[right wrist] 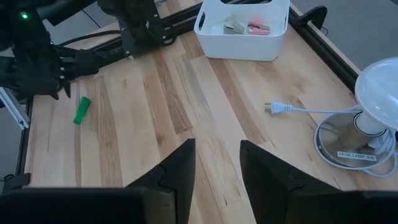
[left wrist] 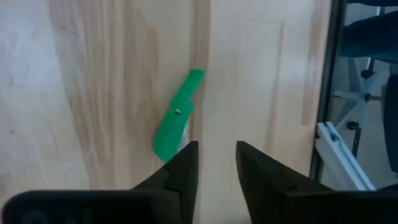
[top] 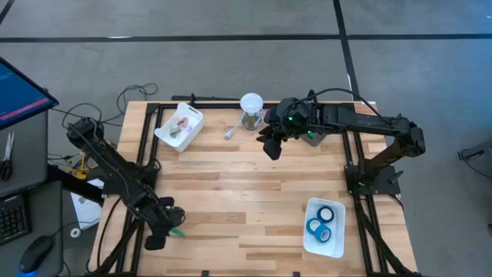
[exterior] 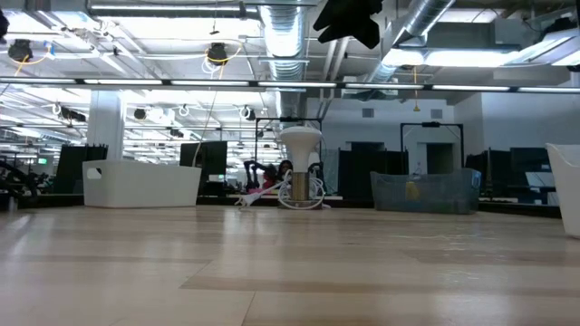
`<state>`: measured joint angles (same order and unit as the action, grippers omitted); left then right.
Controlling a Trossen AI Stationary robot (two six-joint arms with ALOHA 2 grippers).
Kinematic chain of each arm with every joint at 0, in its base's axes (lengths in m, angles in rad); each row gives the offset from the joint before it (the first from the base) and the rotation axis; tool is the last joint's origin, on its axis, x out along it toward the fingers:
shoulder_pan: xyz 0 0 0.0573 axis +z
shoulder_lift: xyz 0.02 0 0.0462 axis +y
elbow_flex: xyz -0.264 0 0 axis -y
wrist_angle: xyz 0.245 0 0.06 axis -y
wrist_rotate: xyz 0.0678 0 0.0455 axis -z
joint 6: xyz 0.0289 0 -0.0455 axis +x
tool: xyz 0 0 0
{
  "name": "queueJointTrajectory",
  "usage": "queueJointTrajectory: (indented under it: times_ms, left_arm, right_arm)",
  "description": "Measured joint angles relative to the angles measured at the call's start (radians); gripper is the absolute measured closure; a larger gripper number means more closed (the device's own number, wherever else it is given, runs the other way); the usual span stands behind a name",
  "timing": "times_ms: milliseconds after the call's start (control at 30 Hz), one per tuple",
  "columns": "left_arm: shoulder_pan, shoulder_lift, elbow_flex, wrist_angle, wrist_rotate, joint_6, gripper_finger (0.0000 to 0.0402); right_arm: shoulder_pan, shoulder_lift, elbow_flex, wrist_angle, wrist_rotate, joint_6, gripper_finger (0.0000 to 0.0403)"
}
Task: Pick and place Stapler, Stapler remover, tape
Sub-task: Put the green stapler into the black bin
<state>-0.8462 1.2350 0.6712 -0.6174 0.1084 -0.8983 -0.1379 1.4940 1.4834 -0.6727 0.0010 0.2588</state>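
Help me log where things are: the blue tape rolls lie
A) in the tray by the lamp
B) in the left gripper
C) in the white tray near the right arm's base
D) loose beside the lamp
C: the tape rolls sit inside the white tray on the right arm's side.

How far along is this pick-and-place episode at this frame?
Still in progress: blue tape rolls sit in the near white tray. In hand: nothing; the left gripper is open beside a green piece, and the right gripper is open above the table. Stapler items cannot be identified.
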Motion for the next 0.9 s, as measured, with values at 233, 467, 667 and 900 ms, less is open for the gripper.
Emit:
queueJointTrajectory:
  times_ms: [233,467,667,900]
  left_arm:
    - [0.000,0.004,-0.069,0.066,-0.021,-0.017,0.0243]
    - [0.001,0.004,-0.125,0.144,-0.055,-0.027,0.0218]
    - [0.001,0.004,-0.146,0.168,-0.050,-0.027,0.0224]
    - [-0.005,0.068,-0.166,0.236,-0.019,-0.027,0.0225]
  right_arm:
    - [0.000,0.000,0.000,0.000,0.000,0.005,0.0285]
    - [0.000,0.000,0.000,0.000,0.000,0.005,0.0285]
    - [0.000,0.000,0.000,0.000,0.000,0.005,0.0285]
    - [0.000,0.000,0.000,0.000,0.000,0.005,0.0285]
